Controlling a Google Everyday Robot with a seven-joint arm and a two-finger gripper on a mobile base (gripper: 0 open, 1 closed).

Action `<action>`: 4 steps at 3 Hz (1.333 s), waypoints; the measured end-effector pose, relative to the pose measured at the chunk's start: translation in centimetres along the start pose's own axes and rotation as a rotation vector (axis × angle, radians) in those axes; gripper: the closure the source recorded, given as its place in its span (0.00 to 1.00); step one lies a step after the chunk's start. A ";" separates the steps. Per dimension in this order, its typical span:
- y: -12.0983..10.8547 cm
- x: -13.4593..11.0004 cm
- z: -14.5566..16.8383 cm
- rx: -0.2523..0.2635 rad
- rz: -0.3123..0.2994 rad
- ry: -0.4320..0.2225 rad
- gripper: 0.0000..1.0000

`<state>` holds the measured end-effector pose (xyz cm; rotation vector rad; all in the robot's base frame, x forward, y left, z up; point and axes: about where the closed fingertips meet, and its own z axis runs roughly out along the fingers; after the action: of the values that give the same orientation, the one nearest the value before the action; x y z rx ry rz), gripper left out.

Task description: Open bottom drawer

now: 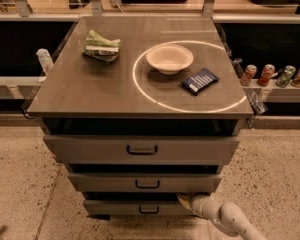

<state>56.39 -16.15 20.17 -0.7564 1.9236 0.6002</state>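
The bottom drawer [120,207] is the narrowest grey front of three, low on the cabinet, with a small black loop handle [148,210]. It sits nearly flush, a dark gap above it. My gripper [185,200] is at the drawer's upper right corner, at the end of my white arm [225,219], which comes in from the lower right. The gripper tip is right of the handle, not on it.
The middle drawer [145,183] and top drawer [140,150] sit above. On the cabinet top are a white bowl [169,58], a dark blue packet [200,80] and a green bag [102,45]. Cans [275,75] stand on a shelf at right.
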 end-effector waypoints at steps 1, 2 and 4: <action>0.2 1.0 0.3 -0.011 -0.027 0.095 1.00; 0.3 0.6 0.1 -0.012 -0.027 0.100 1.00; 1.2 0.9 -0.1 -0.031 -0.011 0.118 1.00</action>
<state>55.16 -15.58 19.52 -0.8373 2.0208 0.5909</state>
